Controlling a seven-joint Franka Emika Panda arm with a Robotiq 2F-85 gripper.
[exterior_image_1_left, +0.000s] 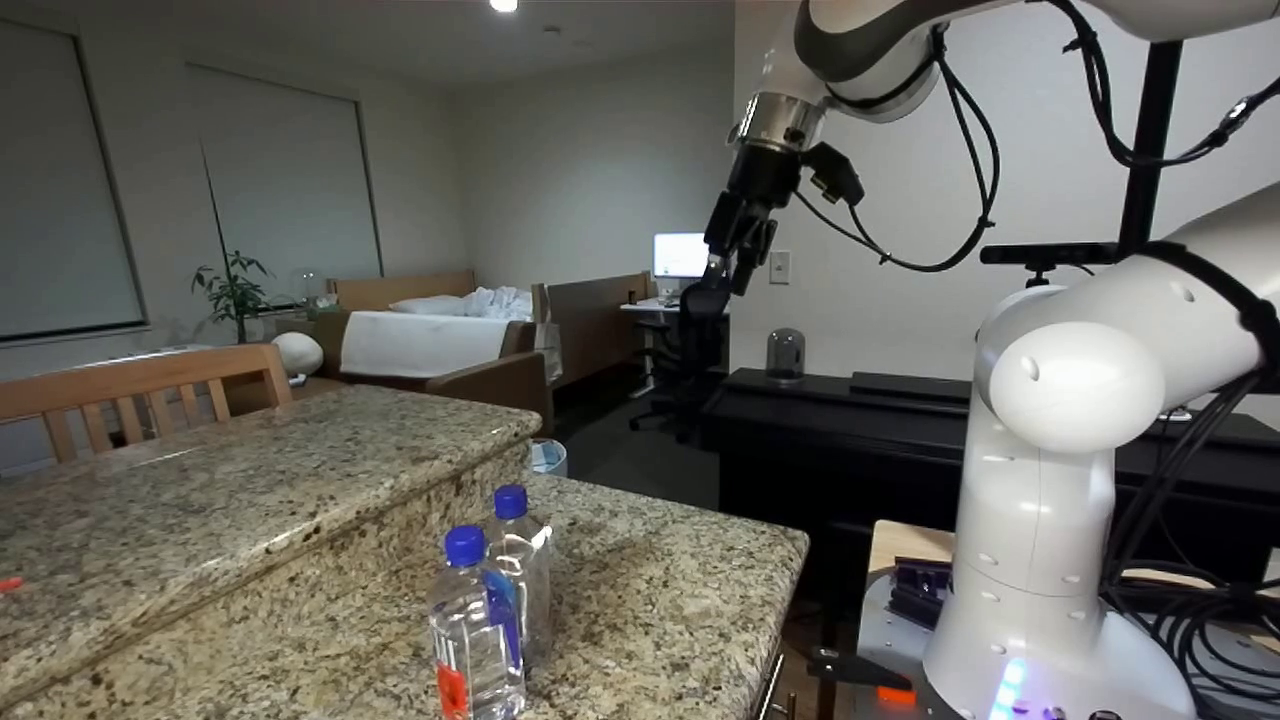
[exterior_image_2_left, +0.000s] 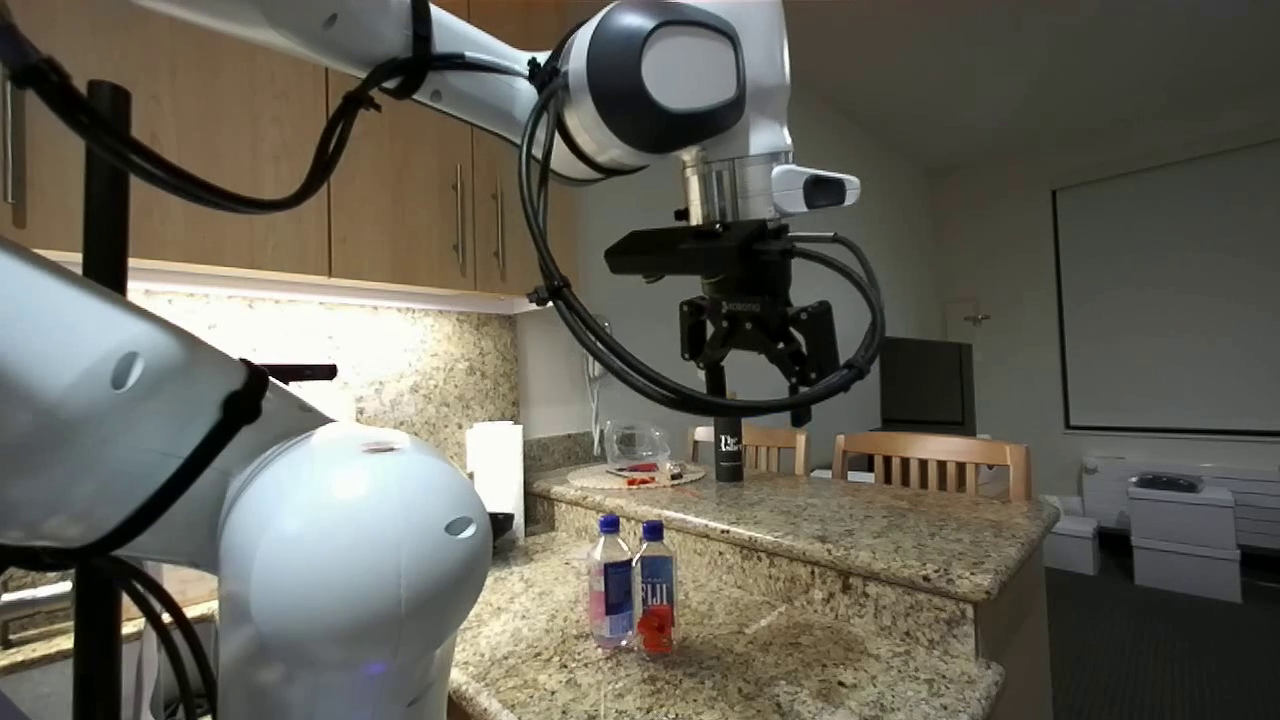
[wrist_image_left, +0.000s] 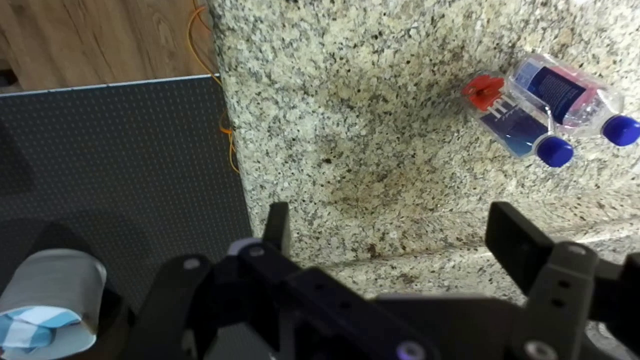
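My gripper (wrist_image_left: 389, 212) stands wide open, with nothing between its black fingers (wrist_image_left: 517, 235). It hangs well above the granite counter (wrist_image_left: 350, 125), touching nothing. In an exterior view the gripper (exterior_image_2_left: 758, 392) is pointed down, partly crossed by a cable loop. Elsewhere the gripper (exterior_image_1_left: 728, 278) appears high above the counter's end. Two clear plastic bottles with blue caps stand upright close together on the lower counter. One bottle (wrist_image_left: 515, 120) shows a red flower and dark blue label; the other bottle (wrist_image_left: 565, 95) shows a pinkish side. Both lie off to one side of the jaws.
A raised granite ledge (exterior_image_2_left: 850, 520) runs behind the bottles, bearing a dark cylindrical bottle (exterior_image_2_left: 729, 455) and a round mat (exterior_image_2_left: 590, 478) with small items. Beyond the counter's end sits a bin (wrist_image_left: 60, 285) with blue and white contents. Wooden chairs (exterior_image_2_left: 930, 450) back the ledge.
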